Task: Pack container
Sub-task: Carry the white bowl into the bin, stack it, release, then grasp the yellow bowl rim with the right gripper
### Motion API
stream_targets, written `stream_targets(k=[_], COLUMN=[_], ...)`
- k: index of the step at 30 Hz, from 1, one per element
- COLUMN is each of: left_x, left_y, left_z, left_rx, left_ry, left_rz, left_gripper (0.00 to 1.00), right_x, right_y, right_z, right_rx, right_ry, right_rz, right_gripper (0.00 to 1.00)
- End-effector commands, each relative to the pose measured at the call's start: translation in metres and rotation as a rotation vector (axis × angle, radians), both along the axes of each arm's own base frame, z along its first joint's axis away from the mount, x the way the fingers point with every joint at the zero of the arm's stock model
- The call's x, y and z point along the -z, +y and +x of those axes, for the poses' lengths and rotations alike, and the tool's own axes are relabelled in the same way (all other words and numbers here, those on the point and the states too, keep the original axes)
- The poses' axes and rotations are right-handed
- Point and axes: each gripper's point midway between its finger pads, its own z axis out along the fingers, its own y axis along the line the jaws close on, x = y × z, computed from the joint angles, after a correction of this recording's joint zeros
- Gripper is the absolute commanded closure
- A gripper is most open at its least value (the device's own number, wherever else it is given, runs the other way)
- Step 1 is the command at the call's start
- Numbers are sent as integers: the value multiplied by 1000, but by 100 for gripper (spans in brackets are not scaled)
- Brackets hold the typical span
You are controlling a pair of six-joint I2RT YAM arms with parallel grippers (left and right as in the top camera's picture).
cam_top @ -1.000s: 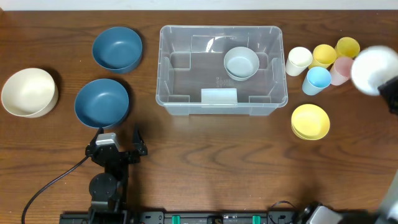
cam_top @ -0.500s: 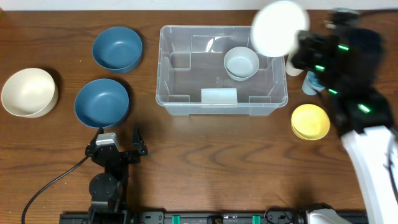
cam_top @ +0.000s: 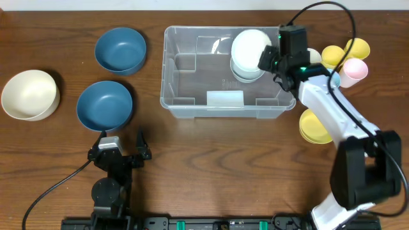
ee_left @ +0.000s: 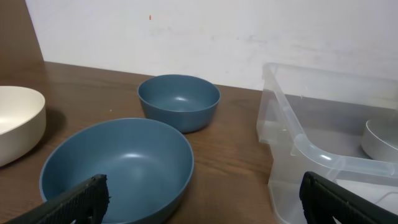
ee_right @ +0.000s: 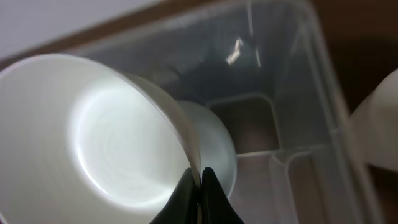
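Your right gripper (cam_top: 270, 59), clamped on the rim of the white bowl (cam_top: 249, 45), has carried it over the container (cam_top: 192, 105); releasing comes next.

Right arm (cam_top: 332, 115), 3 o'clock in the overhead view — white shell links, black joints, green lights (cam_top: 301, 63) on my black wrist block. A thin black cable (cam_top: 311, 7) arcs at 1 o'clock. Left arm (cam_top: 108, 188), 7 o'clock — all black, with a grey camera cap (cam_top: 109, 143) and a black lead (cam_top: 51, 188) running toward 8 o'clock. My left fingers (ee_left: 74, 202) are black with ribbed edges.
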Motion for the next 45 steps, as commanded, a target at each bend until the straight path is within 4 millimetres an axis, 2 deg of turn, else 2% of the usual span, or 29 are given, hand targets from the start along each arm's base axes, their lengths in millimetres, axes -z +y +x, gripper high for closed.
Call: stream_targets(k=[1,5,6,8,10,11,16,19,21,24,26,28,30,32,34,37,40,43,45], left_x=[18,18,18,18,18,18,18,18,18,18,18,18,18,18,18,18,18,18,18], left_y=[2,2,2,2,2,2,2,2,2,2,2,2,2,2,2,2,2,2,2], left_z=[-1,-1,-1,-1,-1,-1,-1,-1,-1,-1,-1,-1,-1,-1,-1,-1,-1,-1,-1], left_rx=[-15,-15,-15,-15,-15,-15,-15,-15,-15,-15,-15,-15,-15,-15,-15,-15,-15,-15,-15], left_ry=[51,51,51,51,51,51,51,51,51,51,51,51,51,51,51,51,51,51,51], left_rz=[9,9,9,9,9,9,9,9,9,9,9,9,9,9,9,9,9,9,9], left_gripper=[2,2,2,2,2,2,2,2,2,2,2,2,2,2,2,2,2,2,2], right_x=[14,20,20,19,20,20,21,8,-10,-57,-93,-125,-150,-168,-177,-175,-160,-137,-115], right_y=[1,1,1,1,1,1,10,24,35,50,50,39,20,-5,-35,-91,-138,-169,-183], right_z=[3,5,5,5,5,5,-1,-5,-8,-20,-35,-54,-76,-100,-126,-165,-196,-217,-222], right_rx=[16,16,16,17,5,-4,-83,-143,-188,-273,-290,-274,-235,-178,-106,59,218,332,380], right_ry=[16,20,20,19,17,18,33,32,19,-12,-15,-8,2,21,49,133,246,355,401], right_rz=[3,2,1,-1,-14,-22,-21,26,56,95,111,103,86,66,50,0,-53,-65,-53], right_gripper=[99,99,95,61,39,35,36,39,40,39,36,32,28,26,24,24,24,24,24])
